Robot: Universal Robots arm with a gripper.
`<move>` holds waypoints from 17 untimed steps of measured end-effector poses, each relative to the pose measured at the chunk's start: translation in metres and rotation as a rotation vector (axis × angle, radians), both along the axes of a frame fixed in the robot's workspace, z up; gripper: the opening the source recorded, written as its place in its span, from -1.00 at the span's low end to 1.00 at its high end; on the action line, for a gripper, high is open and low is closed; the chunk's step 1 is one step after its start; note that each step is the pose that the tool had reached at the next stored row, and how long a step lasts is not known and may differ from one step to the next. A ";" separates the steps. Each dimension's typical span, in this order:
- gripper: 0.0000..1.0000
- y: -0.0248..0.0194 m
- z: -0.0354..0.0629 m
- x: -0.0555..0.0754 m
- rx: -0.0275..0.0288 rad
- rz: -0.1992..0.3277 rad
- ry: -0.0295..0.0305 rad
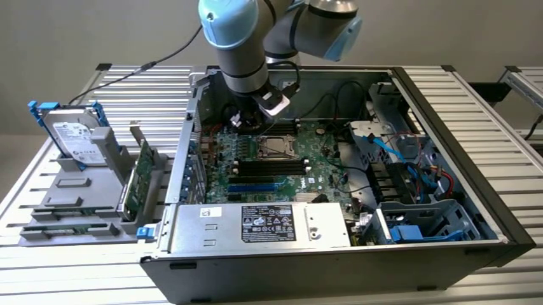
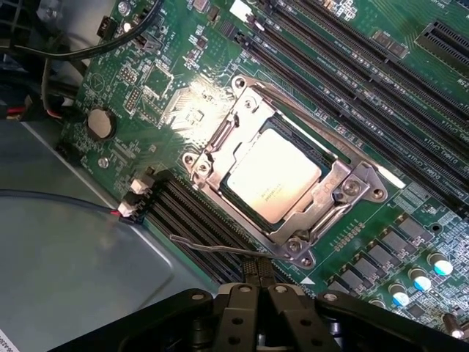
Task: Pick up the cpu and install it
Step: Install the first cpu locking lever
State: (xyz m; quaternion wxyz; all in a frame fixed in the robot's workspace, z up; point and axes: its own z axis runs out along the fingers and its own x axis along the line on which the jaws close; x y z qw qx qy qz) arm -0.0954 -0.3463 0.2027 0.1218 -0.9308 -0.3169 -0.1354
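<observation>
The cpu [image 2: 272,176] lies in its socket on the motherboard [image 2: 168,81], and the gripper [image 2: 256,290] is closed and holds nothing.

The cpu is a small flat square with a dull silver top that looks pale under the light. It has faint printing on it and a thin dark rim. The metal socket frame [image 2: 352,183] lies around its edges, and a thin wire lever [image 2: 212,246] stands out from the frame on the side near the gripper. The two fingers press together with no gap, above the board and apart from the cpu. In the exterior view the cpu is at about 12 o'clock from the middle of the green board, inside the open computer case [image 1: 500,229]. The gripper hangs near it, at about 11 o'clock.
</observation>
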 end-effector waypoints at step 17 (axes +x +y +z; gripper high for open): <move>-0.79 -0.0030 -0.0018 0.000 -0.0011 0.000 0.0000</move>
